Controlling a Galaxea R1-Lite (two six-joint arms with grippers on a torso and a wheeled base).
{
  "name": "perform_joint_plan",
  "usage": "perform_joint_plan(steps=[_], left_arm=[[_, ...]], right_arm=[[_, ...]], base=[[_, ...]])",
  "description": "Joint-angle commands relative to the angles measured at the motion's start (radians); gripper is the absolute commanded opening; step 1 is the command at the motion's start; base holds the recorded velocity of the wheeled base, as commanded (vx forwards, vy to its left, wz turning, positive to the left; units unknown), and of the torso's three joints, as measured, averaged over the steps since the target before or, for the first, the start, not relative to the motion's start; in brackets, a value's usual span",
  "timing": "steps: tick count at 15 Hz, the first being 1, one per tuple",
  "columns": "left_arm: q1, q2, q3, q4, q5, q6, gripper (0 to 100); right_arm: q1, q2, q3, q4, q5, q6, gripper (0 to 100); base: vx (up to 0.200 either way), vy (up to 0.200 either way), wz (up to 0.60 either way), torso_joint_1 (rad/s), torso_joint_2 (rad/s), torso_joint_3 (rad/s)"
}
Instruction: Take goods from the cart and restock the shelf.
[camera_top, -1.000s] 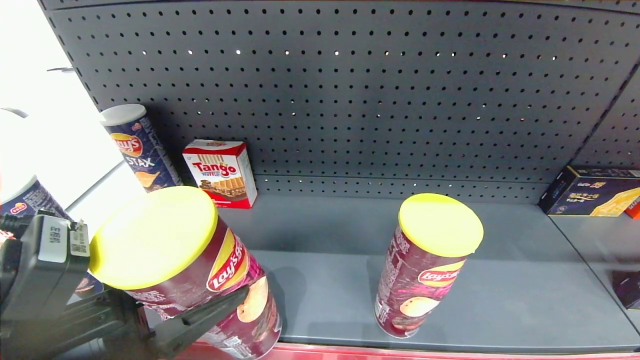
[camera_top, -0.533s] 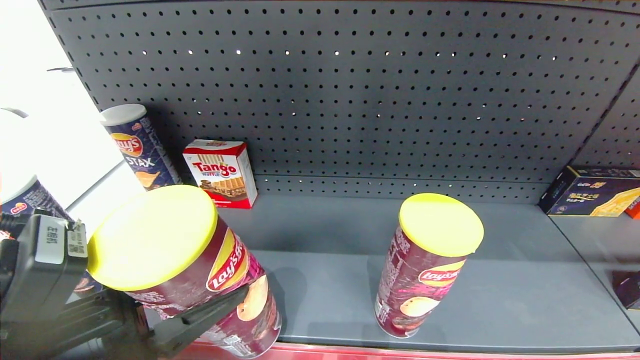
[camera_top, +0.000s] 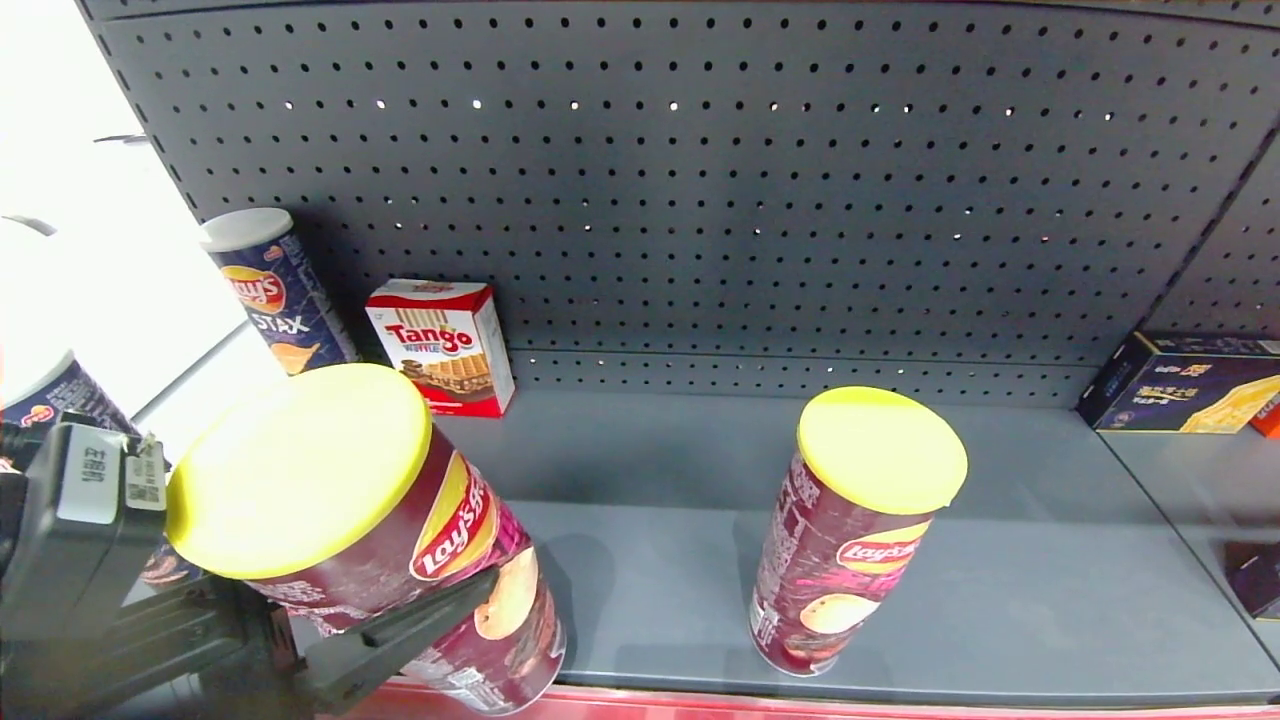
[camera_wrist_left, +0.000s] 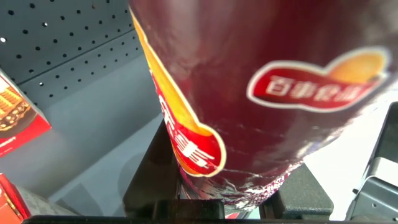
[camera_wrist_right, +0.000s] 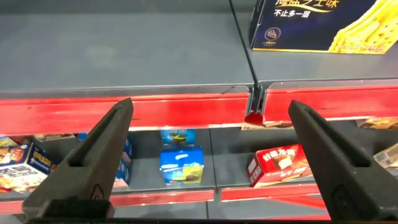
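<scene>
Our left gripper (camera_top: 430, 610), jaws pinching the red can (camera_top: 400, 540), has tipped it slightly more toward 10 o'clock. Its base is at the shelf (camera_top: 650, 600) front edge, at 9 o'clock of the standing can (camera_top: 850, 540). Placing seems unfinished. The right gripper (camera_wrist_right: 211, 155) jaws are spread.

Head overlooks the shelf (camera_top: 660, 470); wrists face it closer

Left gripper (camera_top: 390, 595): was matte black, one long flat finger (camera_top: 400, 630) showing.
Wrist housing (camera_top: 60, 560): was a black box, corners rounded.
Stickers (camera_top: 95, 470): were white, small code printed.
Right gripper (camera_wrist_right: 210, 106): had two black wedge fingers, tapering.
</scene>
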Motion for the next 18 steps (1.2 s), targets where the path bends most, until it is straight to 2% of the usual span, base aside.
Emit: perform_joint_plan(steps=[1,5,8,9,11,12,13,18], left_arm=[[0.001,-0.001,-0.004,-0.002,-0.002,-0.001,0],[-0.004,-0.015,0.006,0.005,-0.002,0.000,0],[-0.027,0.043,-0.059,0.005,0.000,-0.003,0],[-0.008,0.074,-0.085,0.006,-0.012,-0.003,0],[-0.017,0.126,-0.133,0.005,-0.077,-0.004,0],[-0.007,0.192,-0.215,0.002,-0.117,-0.003,0],[0.004,0.258,-0.260,-0.005,-0.112,0.003,0],[0.047,0.329,-0.297,-0.003,-0.108,-0.006,0]], right_arm=[[0.000,0.006,0.000,-0.002,0.001,-0.001,100],[0.000,0.006,0.000,-0.002,0.001,-0.001,100],[0.000,0.006,0.000,-0.002,0.001,-0.001,100],[0.000,0.006,0.000,-0.002,0.001,-0.001,100],[0.000,0.006,0.000,-0.002,0.001,-0.001,100],[0.000,0.006,0.000,-0.002,0.001,-0.001,100],[0.000,0.006,0.000,-0.002,0.001,-0.001,100],[0.000,0.006,0.000,-0.002,0.001,-0.001,100]], base=[[0.000,0.000,0.00,0.000,0.00,0.000],[0.000,0.000,0.00,0.000,0.00,0.000],[0.000,0.000,0.00,0.000,0.00,0.000],[0.000,0.000,0.00,0.000,0.00,0.000],[0.000,0.000,0.00,0.000,0.00,0.000],[0.000,0.000,0.00,0.000,0.00,0.000],[0.000,0.000,0.00,0.000,0.00,0.000],[0.000,0.000,0.00,0.000,0.00,0.000]])
